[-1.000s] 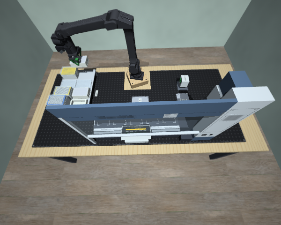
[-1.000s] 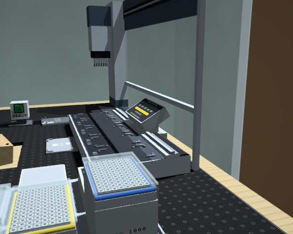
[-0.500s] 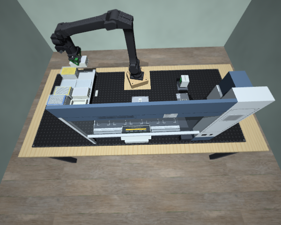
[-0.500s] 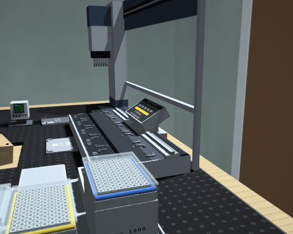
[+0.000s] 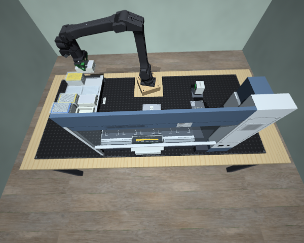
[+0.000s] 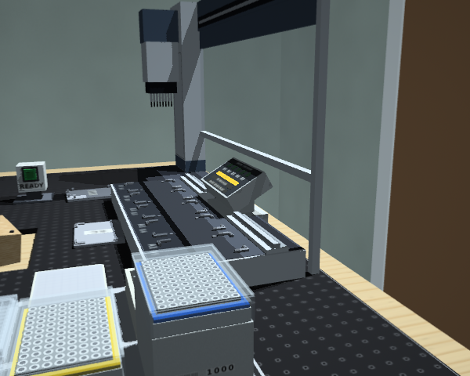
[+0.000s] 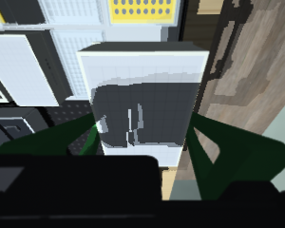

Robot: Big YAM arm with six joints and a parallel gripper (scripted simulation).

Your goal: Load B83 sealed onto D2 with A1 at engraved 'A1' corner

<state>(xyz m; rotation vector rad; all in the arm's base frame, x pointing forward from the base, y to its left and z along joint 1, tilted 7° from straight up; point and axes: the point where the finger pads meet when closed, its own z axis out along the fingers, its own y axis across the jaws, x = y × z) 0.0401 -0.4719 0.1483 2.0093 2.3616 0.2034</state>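
My gripper (image 5: 83,66) is high over the back edge of the SHELF (image 5: 78,92), at the table's far left. It is shut on a white deep-well block (image 5: 90,65) and holds it in the air. In the wrist view the block (image 7: 144,102) sits between my green fingers, with its top part white and part in dark shadow. I cannot read its label. The deck (image 6: 186,218) with its empty corner-bracket positions lies under the gantry, also in the top view (image 5: 147,135). The READY key (image 5: 199,87) stands right of the arm's base, also in the exterior view (image 6: 30,175).
The SHELF holds a yellow tip rack (image 5: 75,77), a blue tip rack (image 6: 190,281), another yellow rack (image 6: 65,331) and white blocks and plates. The blue gantry beam (image 5: 152,116) spans the deck. A grey nest plate (image 6: 94,235) lies between base and deck.
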